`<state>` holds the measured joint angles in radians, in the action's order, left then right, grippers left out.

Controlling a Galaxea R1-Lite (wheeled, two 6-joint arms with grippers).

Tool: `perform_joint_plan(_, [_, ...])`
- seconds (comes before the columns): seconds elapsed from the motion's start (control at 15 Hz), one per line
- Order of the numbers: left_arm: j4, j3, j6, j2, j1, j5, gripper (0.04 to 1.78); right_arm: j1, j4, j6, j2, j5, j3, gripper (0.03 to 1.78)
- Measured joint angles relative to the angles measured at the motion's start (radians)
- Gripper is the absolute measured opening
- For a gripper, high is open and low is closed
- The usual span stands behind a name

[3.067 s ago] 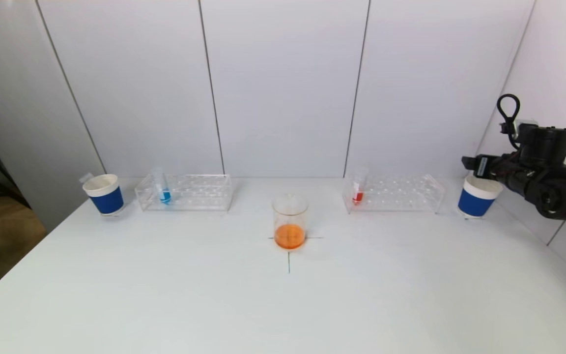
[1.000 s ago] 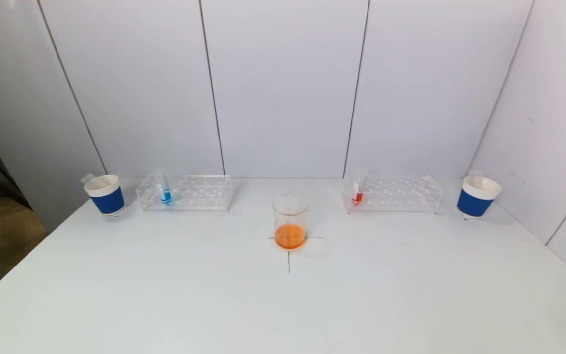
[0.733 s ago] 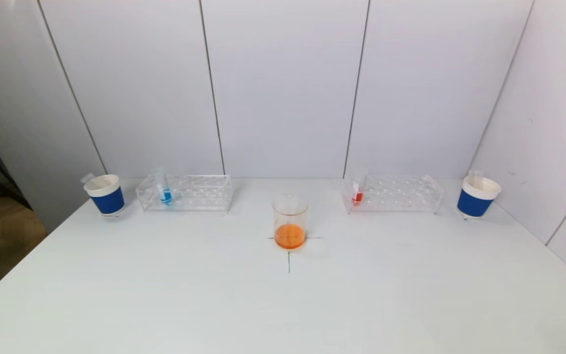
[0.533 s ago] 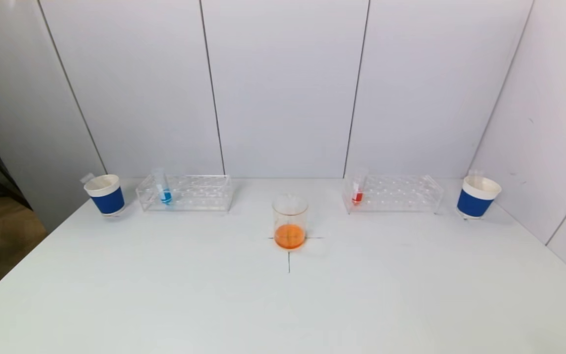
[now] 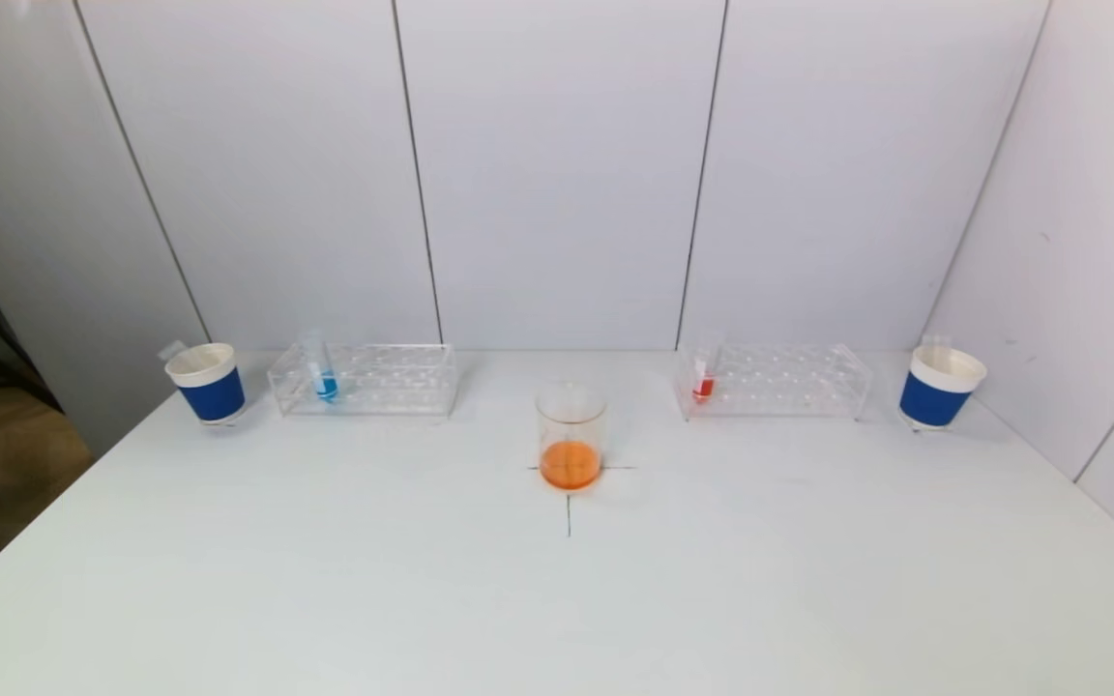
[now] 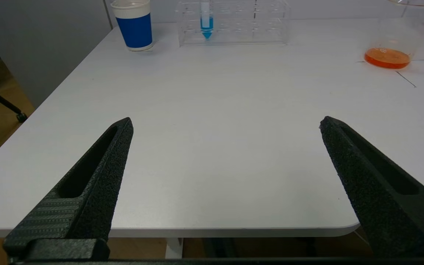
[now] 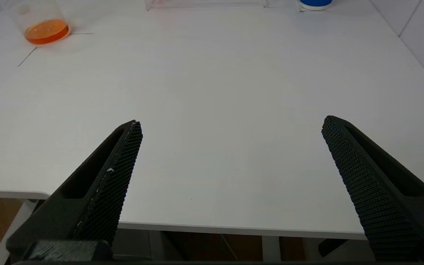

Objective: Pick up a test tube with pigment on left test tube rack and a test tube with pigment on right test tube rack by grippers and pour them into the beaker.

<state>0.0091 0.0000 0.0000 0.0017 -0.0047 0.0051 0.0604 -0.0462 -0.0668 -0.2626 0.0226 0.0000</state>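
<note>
Nearest, both pincers hover at the desk's [image 5: 325, 599] front edge, spread wide and holding nothing: the left pincer [image 6: 226, 125] and the right pincer [image 7: 232, 123]. Farther in, the beaker [image 5: 571, 437] with orange liquid stands on a cross mark at the centre. Beyond it, the blue tube [image 5: 318, 368] stands upright in the left rack [image 5: 393, 379], the red tube [image 5: 704, 370] in the right rack [image 5: 799, 380]. Blue-banded cups [image 5: 208, 383] flank the racks at the outer ends.

Beaker [image 5: 571, 437] between two racks [image 5: 364, 379] [image 5: 776, 381]; cups [image 5: 206, 382] [image 5: 941, 387] outside them.
</note>
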Motion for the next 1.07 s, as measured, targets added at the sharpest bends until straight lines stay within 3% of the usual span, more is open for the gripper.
perform_joint_plan(0.13, [0.0, 0.0, 0.0, 0.0, 0.0, 0.0, 1.77, -0.059, 0.009, 0.017, 0.029, 0.0, 0.0, 1.77])
perform_joint_plan(0.27, [0.0, 0.0, 0.0, 0.0, 0.0, 0.0, 1.77, -0.076, 0.013, 0.015, 0.046, 0.0, 0.0, 1.77])
perform_joint_plan(0.73, [0.0, 0.0, 0.0, 0.0, 0.0, 0.0, 1.77, -0.059, 0.013, 0.015, 0.227, -0.001, 0.0, 1.77])
perform_joint_plan(1.07, [0.0, 0.0, 0.0, 0.0, 0.0, 0.0, 1.77, -0.058, 0.013, 0.015, 0.26, -0.001, 0.0, 1.77])
